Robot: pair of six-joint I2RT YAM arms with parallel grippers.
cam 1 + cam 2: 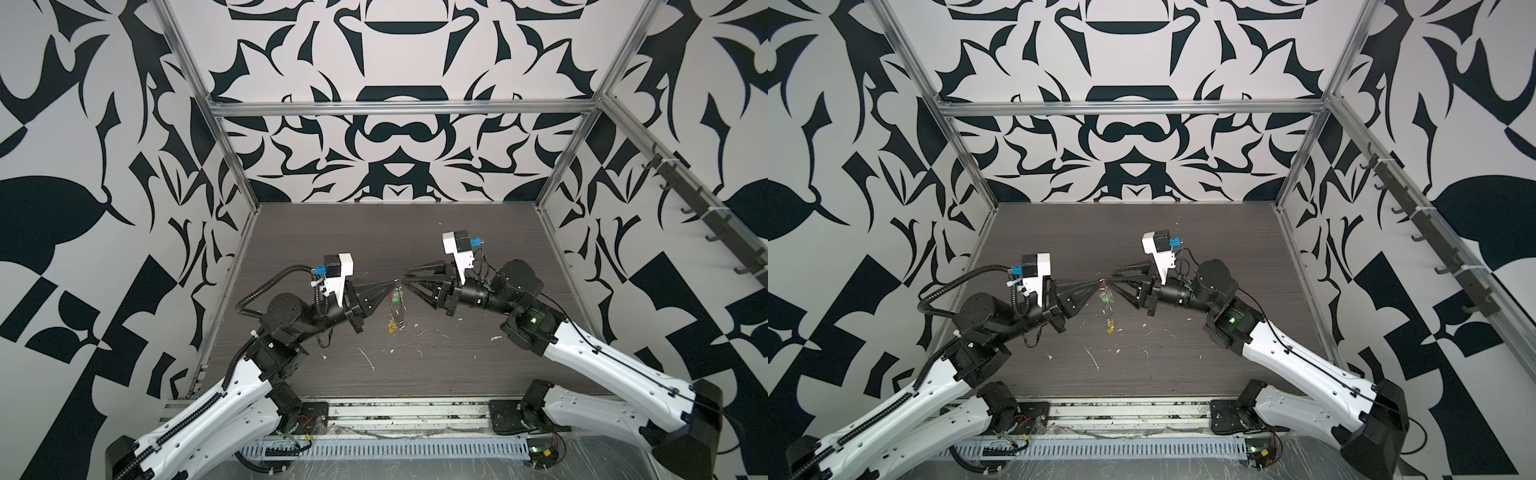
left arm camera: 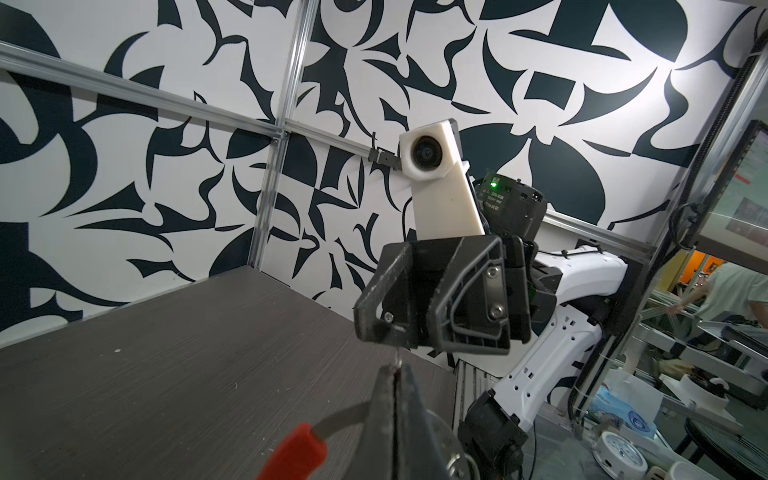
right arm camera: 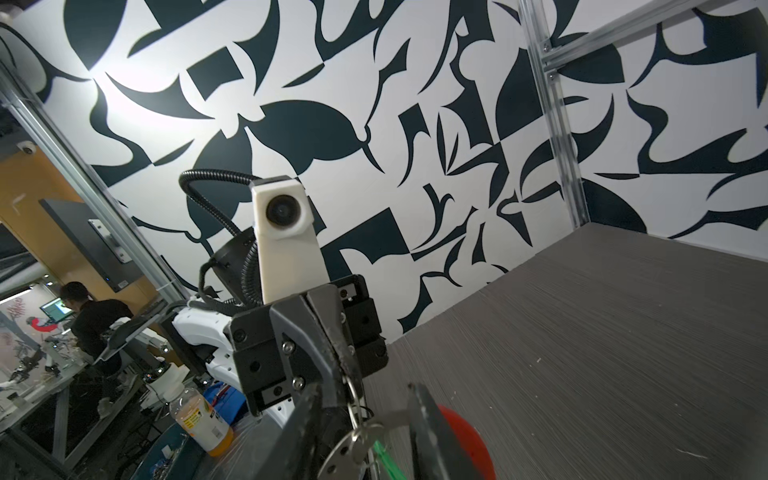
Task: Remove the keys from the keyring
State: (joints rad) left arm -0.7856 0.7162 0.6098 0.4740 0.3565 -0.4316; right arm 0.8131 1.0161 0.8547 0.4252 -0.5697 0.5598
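Over the table [image 1: 332, 232], left pincer [image 1: 392, 282] faces right pincer [image 1: 406, 277] tip-to-tip.

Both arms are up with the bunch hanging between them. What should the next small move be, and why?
Probably close the right tool on the red key: its fingers stand apart right at that key, while the left tool is shut on the keyring, with the green key and yellow key dangling below.

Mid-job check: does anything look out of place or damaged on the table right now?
Nothing looks broken. The dark woodgrain table is littered with white flecks and scuffs towards the front. The bunch of coloured plastic key tags dangles from the shut left claw, which seems intended.
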